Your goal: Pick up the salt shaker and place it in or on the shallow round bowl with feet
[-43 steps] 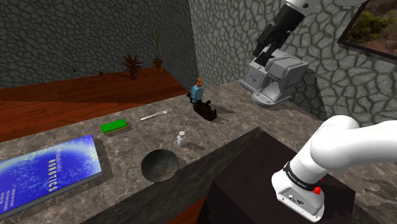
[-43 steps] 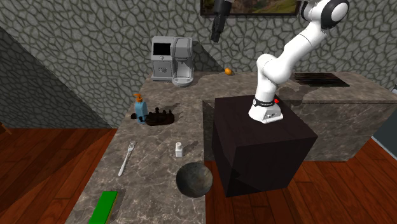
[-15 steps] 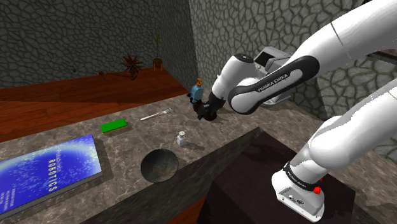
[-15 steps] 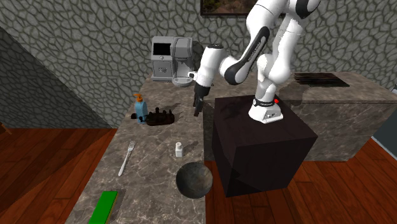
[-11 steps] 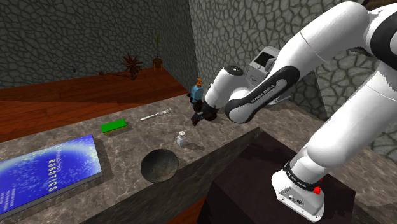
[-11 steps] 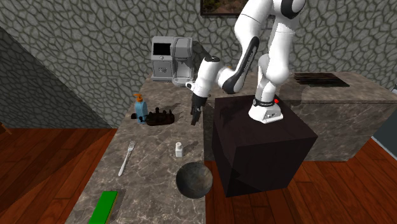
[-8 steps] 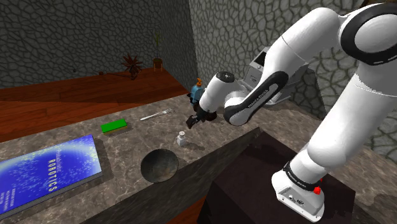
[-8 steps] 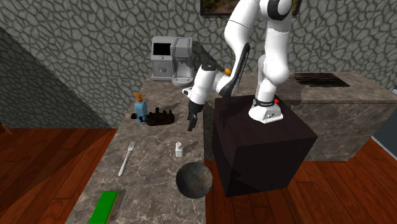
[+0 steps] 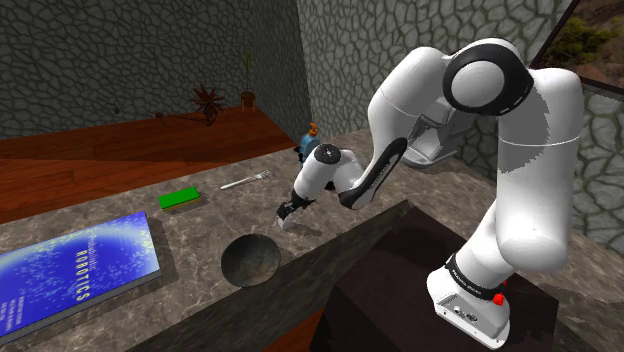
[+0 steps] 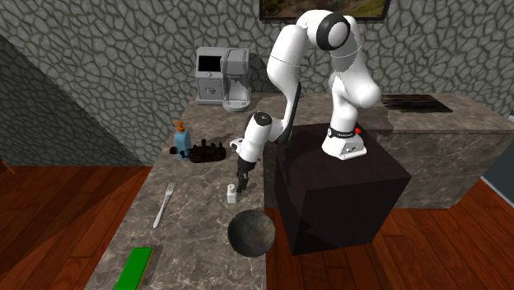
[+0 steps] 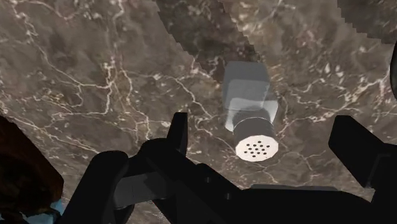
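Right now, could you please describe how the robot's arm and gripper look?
The arm is glossy white, with rounded segments and dark joints; a black band and red spot mark its base. The gripper is white, with two black fingers.

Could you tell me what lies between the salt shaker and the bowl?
Nothing: bare countertop separates salt shaker and bowl in the second exterior view.

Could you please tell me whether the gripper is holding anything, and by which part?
Nothing is held: the gripper is open, fingers either side of the salt shaker, not touching it.
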Controlling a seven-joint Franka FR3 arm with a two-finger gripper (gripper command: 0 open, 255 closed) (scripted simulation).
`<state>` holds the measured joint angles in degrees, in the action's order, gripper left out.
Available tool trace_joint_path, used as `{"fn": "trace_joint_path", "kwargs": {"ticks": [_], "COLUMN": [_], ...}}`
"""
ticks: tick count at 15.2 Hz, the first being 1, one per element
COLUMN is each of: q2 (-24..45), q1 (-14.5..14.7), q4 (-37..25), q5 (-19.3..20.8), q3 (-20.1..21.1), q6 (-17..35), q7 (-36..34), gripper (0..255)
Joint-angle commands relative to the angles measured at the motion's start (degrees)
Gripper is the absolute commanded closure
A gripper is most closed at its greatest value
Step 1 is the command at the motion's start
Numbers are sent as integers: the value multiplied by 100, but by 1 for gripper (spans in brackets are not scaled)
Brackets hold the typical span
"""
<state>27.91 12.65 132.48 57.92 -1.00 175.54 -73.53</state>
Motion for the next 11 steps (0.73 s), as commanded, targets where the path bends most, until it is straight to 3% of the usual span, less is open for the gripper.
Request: {"fn": "trace_joint_path", "kwargs": {"ticks": [1, 11], "q2": [494, 1232], "q1": [392, 710], "q4": [-394, -949], "q5": [308, 515], "q3": [-365, -762], "q6": [145, 460], "q7": [-440, -786], "gripper": [0, 0]}}
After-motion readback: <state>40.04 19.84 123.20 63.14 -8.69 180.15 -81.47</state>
